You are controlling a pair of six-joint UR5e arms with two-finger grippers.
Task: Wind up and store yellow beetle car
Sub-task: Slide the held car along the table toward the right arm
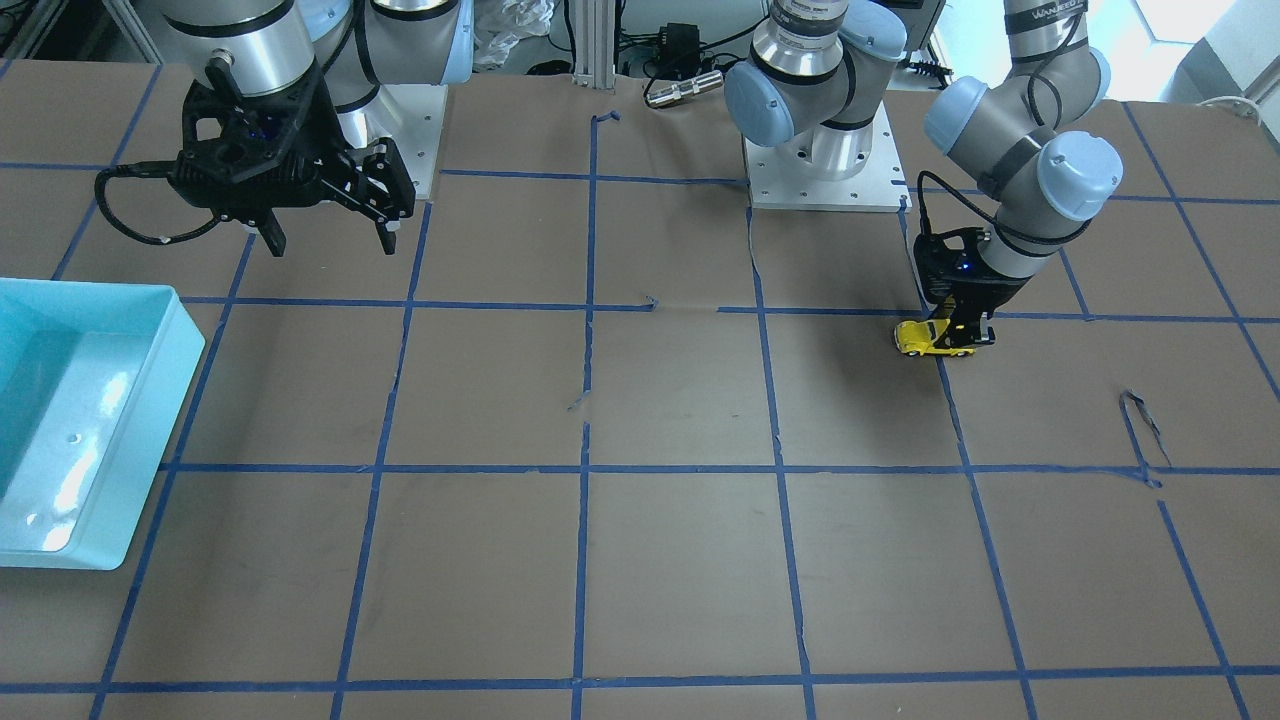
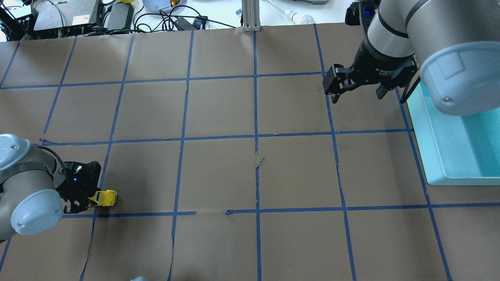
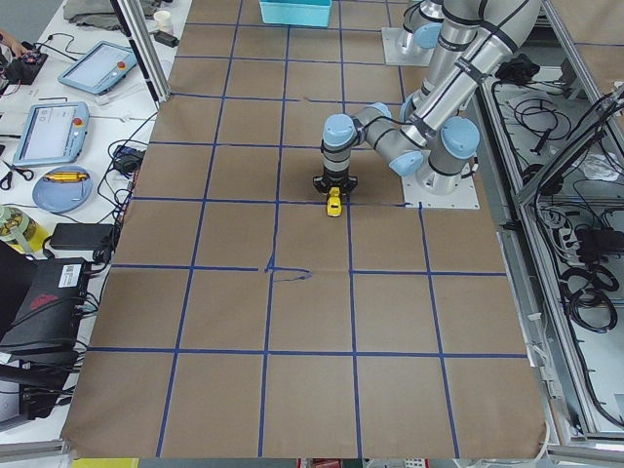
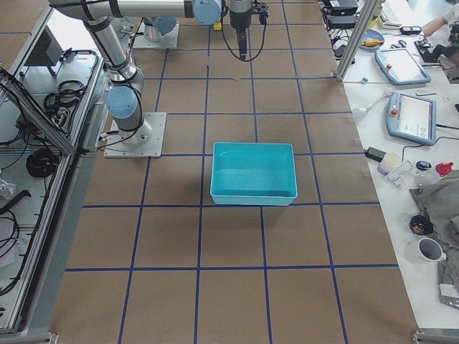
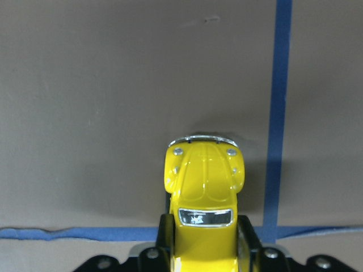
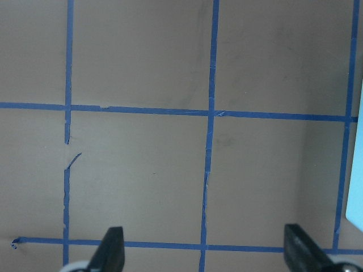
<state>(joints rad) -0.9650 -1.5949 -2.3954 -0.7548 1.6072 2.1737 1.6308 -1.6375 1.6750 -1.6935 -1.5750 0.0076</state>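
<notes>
Grip on: left gripper (image 1: 957, 338) jaws pinch yellow beetle car (image 5: 204, 190), nose pointing outward, well in from left edge of desk (image 2: 218, 171); right gripper (image 1: 330, 240) spread, well apart.

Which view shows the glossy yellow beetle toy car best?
Left wrist-mounted: the glossy yellow beetle toy car is close and sharp in the left gripper. Front-facing, overhead, exterior left show it small; exterior right, a speck.

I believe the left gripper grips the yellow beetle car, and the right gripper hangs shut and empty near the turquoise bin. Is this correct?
Not quite: the right gripper is open, not shut; the right wrist view shows its fingers far apart. The rest holds: the left gripper grips the yellow beetle car, and the right one hangs empty near the turquoise bin.
</notes>
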